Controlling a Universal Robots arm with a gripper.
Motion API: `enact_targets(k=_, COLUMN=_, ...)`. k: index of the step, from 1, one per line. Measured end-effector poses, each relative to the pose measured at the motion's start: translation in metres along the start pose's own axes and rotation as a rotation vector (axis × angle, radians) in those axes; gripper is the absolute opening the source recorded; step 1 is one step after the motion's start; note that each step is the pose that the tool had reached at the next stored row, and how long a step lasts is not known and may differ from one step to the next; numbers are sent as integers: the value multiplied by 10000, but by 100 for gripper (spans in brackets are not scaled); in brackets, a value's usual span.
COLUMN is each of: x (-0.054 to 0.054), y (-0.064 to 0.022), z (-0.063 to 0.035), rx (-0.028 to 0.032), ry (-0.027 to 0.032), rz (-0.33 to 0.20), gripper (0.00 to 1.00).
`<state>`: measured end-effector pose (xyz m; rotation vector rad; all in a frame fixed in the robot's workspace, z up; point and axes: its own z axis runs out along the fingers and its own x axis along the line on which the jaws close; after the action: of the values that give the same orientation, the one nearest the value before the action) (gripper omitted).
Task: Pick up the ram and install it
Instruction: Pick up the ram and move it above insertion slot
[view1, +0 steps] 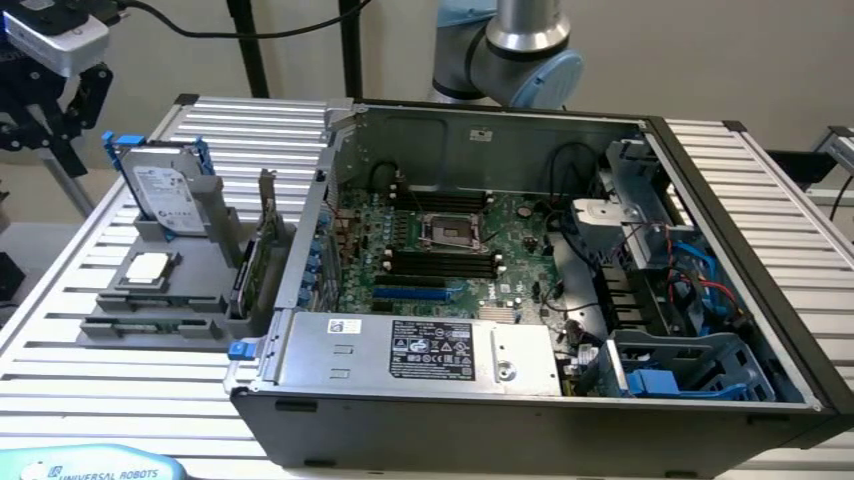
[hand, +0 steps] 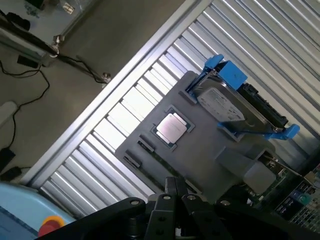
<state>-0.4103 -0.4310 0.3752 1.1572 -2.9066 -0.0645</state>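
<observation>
- In the exterior view an open computer case (view1: 467, 130) lies on the slatted bench (view1: 787, 220) with its motherboard (view1: 521, 225) facing up. Long black memory slots (view1: 441, 262) run just beside the bare processor socket (view1: 447, 230). A silver power supply (view1: 414, 350) sits along the near wall.
- On the exterior view's left, just beside the case, a grey holder (view1: 180, 300) carries a hard drive (view1: 167, 195) upright in a blue caddy and a processor chip (view1: 147, 267) lying flat. A dark card (view1: 260, 265) stands on edge next to the case wall.
- The ram (view1: 147, 328) looks to be the thin dark strip set on edge in the groove along the holder's near rail. Its chips cannot be made out.
- The black linkage (view1: 54, 100) that carries the fingers hangs at the exterior view's upper left, well apart from the holder and the case. From there the tips cannot be read.
- The wrist view supplies that: the two black fingers (hand: 170, 190) are pressed together tip to tip with nothing between them. In this view they overlap the holder's grooved edge.
- The wrist view also looks down on the drive's label and the chip's square metal face. It takes in floor cables (hand: 30, 95) beyond the bench edge and the red button (hand: 50, 225) of a pale blue pendant, whose lettered top (view1: 94, 465) the exterior view catches.
</observation>
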Motion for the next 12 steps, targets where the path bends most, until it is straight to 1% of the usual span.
enact_targets(k=12, x=0, y=0, z=4, rx=-8, ry=94, rz=-2178, gripper=11)
